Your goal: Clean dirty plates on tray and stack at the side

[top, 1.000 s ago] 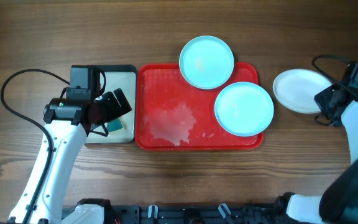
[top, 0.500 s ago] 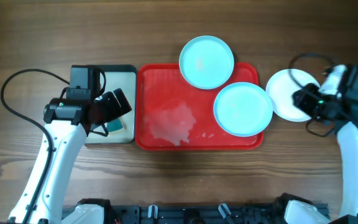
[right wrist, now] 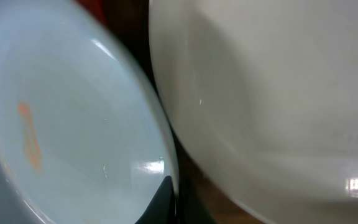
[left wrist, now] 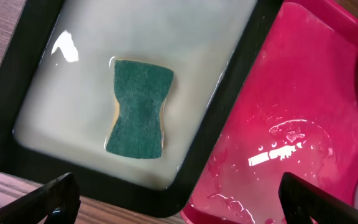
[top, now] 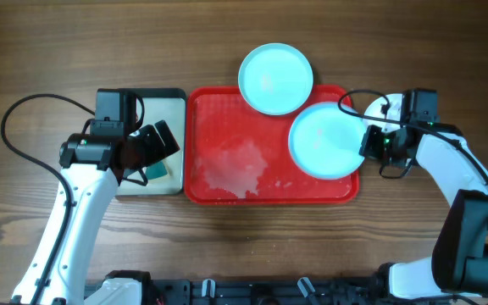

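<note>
The red tray (top: 206,106) is lying in the middle of the wooden table (top: 227,34), and a wet patch (top: 235,165) is glistening on its bare floor. The far blue plate (top: 276,78) is sitting across the tray's far rim, partly on the table. The near blue plate (top: 322,140) is resting on the right part of the tray, its edge hanging over the right rim. The white plate (top: 390,110) is lying on the table just beside that rim, largely covered from above by the right arm.

The right gripper (top: 369,142) is reaching in at the near blue plate's right edge. In its wrist view two dark fingers are showing at the bottom, right at that plate's rim, with the white plate filling the frame beside it. The jaws are shut, pinching the rim. An orange smear (right wrist: 30,137) is showing on the blue plate's inside — possibly leftover dirt.

The left gripper (top: 161,140) is hovering over the black-rimmed tray (left wrist: 229,118), which is sitting against the red tray's left side. Its fingers (left wrist: 48,200) are spread wide, holding nothing. Below them a green sponge (left wrist: 138,109) is lying flat in the pale, shiny liquid — well apart from both fingertips.
</note>
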